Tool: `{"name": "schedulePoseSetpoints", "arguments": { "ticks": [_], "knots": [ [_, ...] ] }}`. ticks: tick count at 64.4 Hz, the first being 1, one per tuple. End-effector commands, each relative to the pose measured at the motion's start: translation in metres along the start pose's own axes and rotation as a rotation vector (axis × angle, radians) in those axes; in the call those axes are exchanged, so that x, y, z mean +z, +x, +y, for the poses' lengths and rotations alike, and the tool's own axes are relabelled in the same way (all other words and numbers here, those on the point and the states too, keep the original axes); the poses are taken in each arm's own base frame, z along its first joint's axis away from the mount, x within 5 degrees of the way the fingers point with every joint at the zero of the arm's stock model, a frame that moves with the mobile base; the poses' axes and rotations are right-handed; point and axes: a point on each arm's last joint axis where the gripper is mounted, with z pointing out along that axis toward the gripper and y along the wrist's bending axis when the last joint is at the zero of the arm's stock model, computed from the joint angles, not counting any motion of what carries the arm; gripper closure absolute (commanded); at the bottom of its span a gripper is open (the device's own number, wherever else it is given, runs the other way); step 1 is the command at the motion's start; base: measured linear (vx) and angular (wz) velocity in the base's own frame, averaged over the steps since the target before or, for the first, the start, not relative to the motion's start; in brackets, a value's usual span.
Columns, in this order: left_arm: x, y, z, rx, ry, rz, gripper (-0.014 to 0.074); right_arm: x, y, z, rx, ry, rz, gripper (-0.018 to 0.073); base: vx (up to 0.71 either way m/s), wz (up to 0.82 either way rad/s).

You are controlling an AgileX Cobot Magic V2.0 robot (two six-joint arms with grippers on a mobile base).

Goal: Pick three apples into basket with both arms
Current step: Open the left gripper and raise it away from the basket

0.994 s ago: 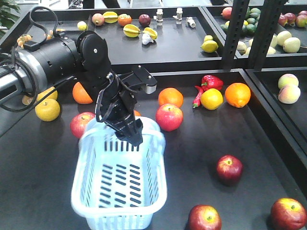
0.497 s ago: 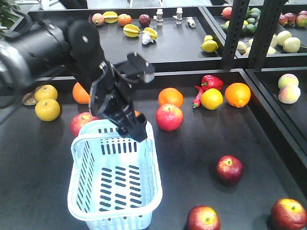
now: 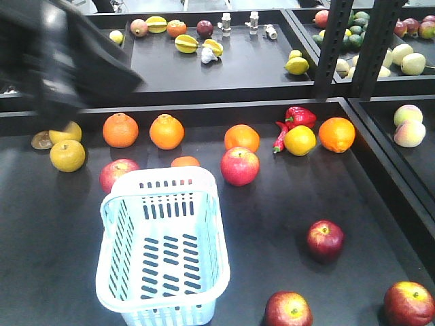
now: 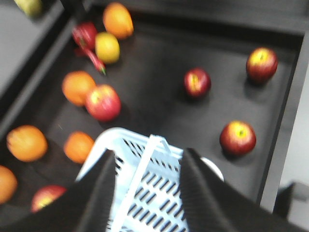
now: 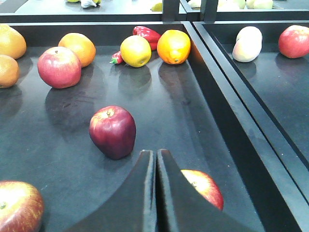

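Left arm (image 3: 64, 64) is hanging blurred over the table's (image 3: 272, 204) back-left corner. The left gripper (image 4: 148, 162) is showing fingers spread and gripping nothing above the basket (image 3: 163, 178). The basket is sitting empty by the front edge, left of centre, open side up for loading. Three apples (image 3: 325, 240) are lying apart toward the front-right corner, none in yet. The right gripper (image 5: 155, 153) is waiting low, fingers pressed together, just short of an apple (image 5: 112, 131), probably its pick.

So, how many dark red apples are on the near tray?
3: the first apple right of the basket, the second apple at the front edge, the third apple in the front right corner. The arm may hide more.
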Motion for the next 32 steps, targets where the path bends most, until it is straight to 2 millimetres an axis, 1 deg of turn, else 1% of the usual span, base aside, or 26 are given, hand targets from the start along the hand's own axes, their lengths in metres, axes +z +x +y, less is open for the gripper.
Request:
{"name": "schedulePoseSetpoints", "arguments": {
  "ticks": [1, 5, 11, 18, 25, 32],
  "knots": [
    [-0.049, -0.004, -0.015, 0.022, -0.039, -0.146, 0.0451, 0.001, -0.006, 0.000, -0.015, 0.000, -0.054, 0.0564, 0.00, 0.00],
    [-0.067, -0.001, -0.021, 0.036, -0.064, -0.183, 0.0521, 0.001, -0.006, 0.000, -0.015, 0.000, -0.054, 0.0564, 0.00, 0.00],
    [-0.086, 0.003, -0.028, 0.052, -0.088, -0.223, 0.0604, 0.001, -0.006, 0.000, -0.015, 0.000, -0.054, 0.0564, 0.00, 0.00],
    [-0.098, 0.005, -0.032, 0.063, -0.106, -0.258, 0.0605, 0.001, -0.006, 0.000, -0.015, 0.000, -0.054, 0.0564, 0.00, 0.00],
    [-0.103, 0.006, -0.034, 0.066, -0.109, -0.265, 0.0604, 0.001, -0.006, 0.000, -0.015, 0.000, -0.054, 0.0564, 0.00, 0.00],
    [-0.103, 0.006, -0.034, 0.065, -0.109, -0.265, 0.0604, 0.001, -0.006, 0.000, -0.015, 0.000, -0.054, 0.0564, 0.00, 0.00]
  ]
}}
